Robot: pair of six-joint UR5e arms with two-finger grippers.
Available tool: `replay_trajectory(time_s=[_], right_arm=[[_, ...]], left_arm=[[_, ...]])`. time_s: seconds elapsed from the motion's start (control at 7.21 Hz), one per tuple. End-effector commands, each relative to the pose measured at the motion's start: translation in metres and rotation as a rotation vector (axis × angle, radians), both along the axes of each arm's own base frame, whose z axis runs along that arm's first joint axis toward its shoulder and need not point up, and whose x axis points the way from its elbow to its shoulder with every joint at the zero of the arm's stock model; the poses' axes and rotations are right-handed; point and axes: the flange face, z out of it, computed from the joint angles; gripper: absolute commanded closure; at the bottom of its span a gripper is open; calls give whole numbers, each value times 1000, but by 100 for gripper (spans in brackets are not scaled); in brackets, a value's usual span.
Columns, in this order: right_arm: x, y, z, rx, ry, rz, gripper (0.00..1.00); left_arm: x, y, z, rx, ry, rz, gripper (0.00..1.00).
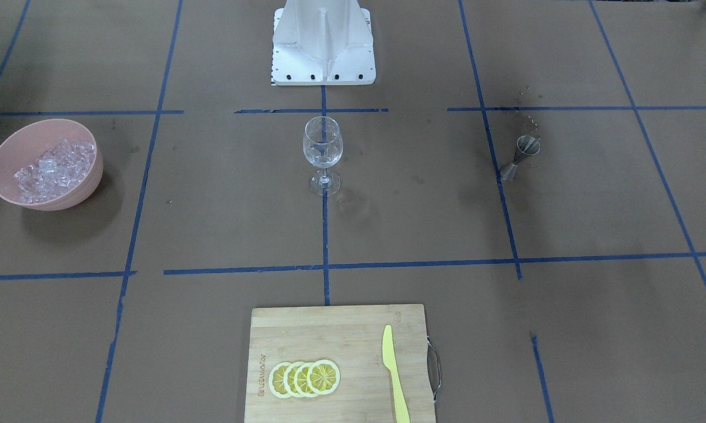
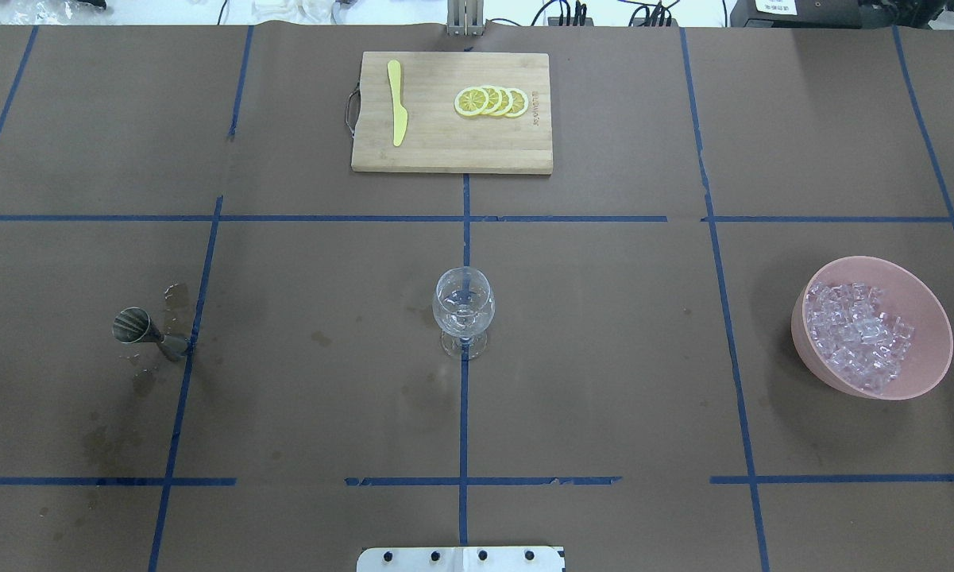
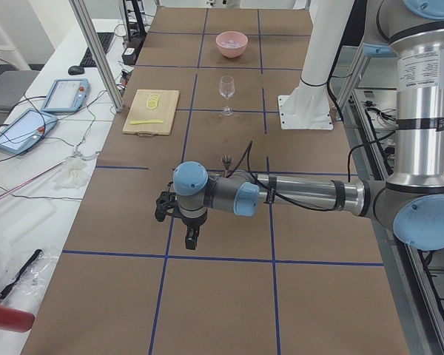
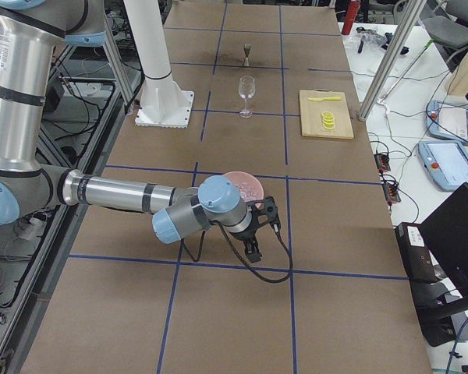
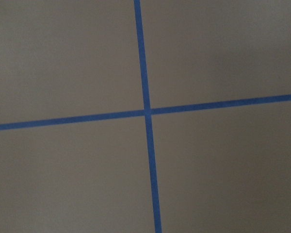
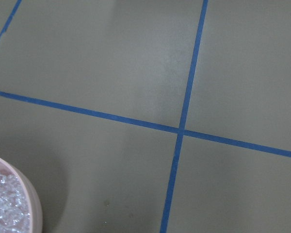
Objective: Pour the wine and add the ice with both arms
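Note:
A clear wine glass [image 2: 463, 310] stands upright at the table's middle, on a blue tape line. The ice [image 2: 856, 334] is heaped in a pink bowl [image 2: 933, 318] on the robot's right; its rim [image 6: 33, 196] shows in the right wrist view. A small metal jigger [image 2: 137, 329] stands on the robot's left. No wine shows in any view. My left gripper [image 3: 192, 238] hangs over bare table beyond the jigger. The right gripper [image 4: 253, 251] hangs just past the bowl. Both point down, and I cannot tell whether either is open or shut.
A wooden cutting board [image 2: 445, 151] with lemon slices [image 2: 492, 101] and a yellow knife [image 2: 397, 103] lies at the far middle edge. The white pedestal [image 1: 323, 44] stands at the robot's side. Wet stains [image 2: 176, 302] surround the jigger.

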Motion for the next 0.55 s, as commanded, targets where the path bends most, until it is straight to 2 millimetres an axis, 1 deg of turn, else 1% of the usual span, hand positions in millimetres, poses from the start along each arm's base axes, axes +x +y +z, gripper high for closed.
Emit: replay_trajectory(time_s=[0.0, 0.14, 0.28, 0.42], right_arm=[[-25, 12, -19, 5, -88, 65, 0], [-61, 11, -47, 8, -128, 36, 0], [-105, 12, -84, 5, -137, 22, 0], [-149, 20, -106, -3, -138, -14, 0]], left_arm=[[2, -1, -9, 14, 10, 2, 0], [2, -4, -10, 18, 9, 3, 0], [2, -4, -9, 15, 9, 2, 0], [2, -4, -6, 10, 9, 3, 0]])
